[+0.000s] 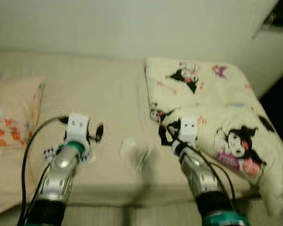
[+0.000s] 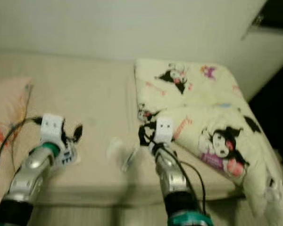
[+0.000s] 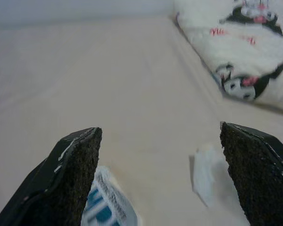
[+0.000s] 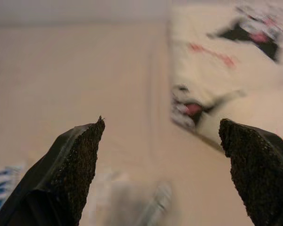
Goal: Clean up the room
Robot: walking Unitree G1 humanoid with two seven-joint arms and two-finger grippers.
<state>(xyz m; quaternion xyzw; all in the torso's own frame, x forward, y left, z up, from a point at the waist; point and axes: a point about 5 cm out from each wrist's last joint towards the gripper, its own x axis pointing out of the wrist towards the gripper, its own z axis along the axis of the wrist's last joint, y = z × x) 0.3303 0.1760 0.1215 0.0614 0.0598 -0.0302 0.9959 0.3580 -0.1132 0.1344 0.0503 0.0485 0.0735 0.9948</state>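
A crumpled clear plastic wrapper point(image 1: 134, 153) lies on the beige bed sheet point(image 1: 108, 94) between my two arms. A small blue and white packet point(image 3: 106, 207) lies beneath my left gripper point(image 3: 159, 129), which is open and hovers high over the sheet. In that wrist view the wrapper point(image 3: 210, 181) lies close to one finger. My right gripper point(image 4: 162, 121) is open with nothing in it, raised over the sheet at the near corner of the folded blanket point(image 1: 212, 122), with the blurred wrapper point(image 4: 146, 202) below it.
The white blanket with cartoon figures covers the right part of the bed. A peach pillow point(image 1: 12, 117) lies at the left. A pale wall point(image 1: 132, 23) stands behind the bed. The bed's front edge point(image 1: 132, 200) runs just under my arms.
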